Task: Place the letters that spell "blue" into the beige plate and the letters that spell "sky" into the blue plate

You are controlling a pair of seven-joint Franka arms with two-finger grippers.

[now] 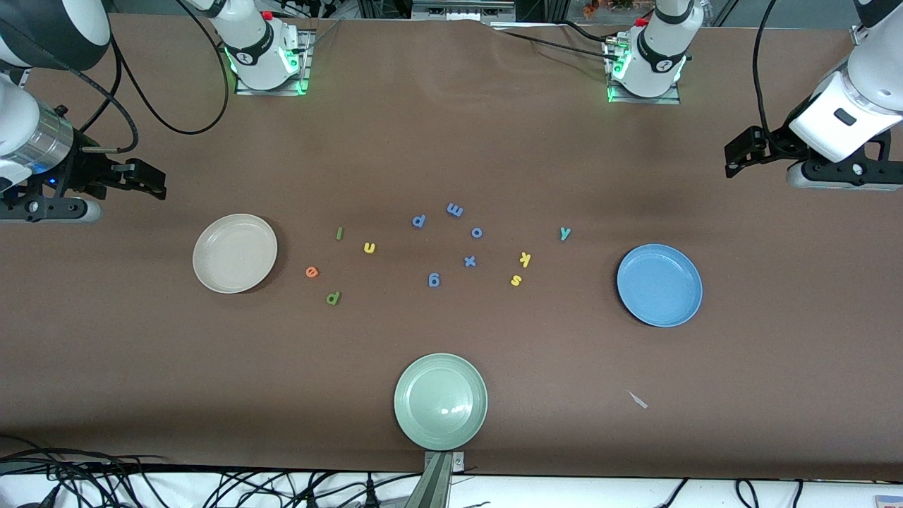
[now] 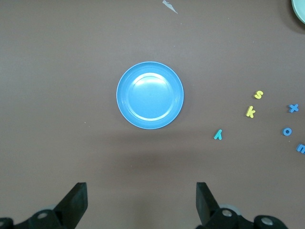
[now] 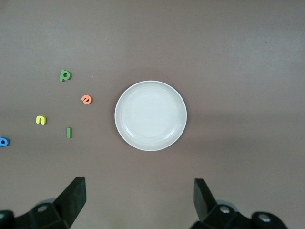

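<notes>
The left gripper [image 2: 140,205] hangs above the brown table [image 2: 57,119] with its fingers [image 2: 76,200] spread wide, holding nothing. The blue plate [image 2: 128,112] lies empty below. Beside it sit a teal y [image 2: 218,135], yellow k [image 2: 250,112] and yellow s [image 2: 259,94], with blue letters [image 2: 287,131] just past them

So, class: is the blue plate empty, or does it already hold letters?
Empty. The blue plate shows a bare inside; the yellow s lies on the table beside it.
</notes>
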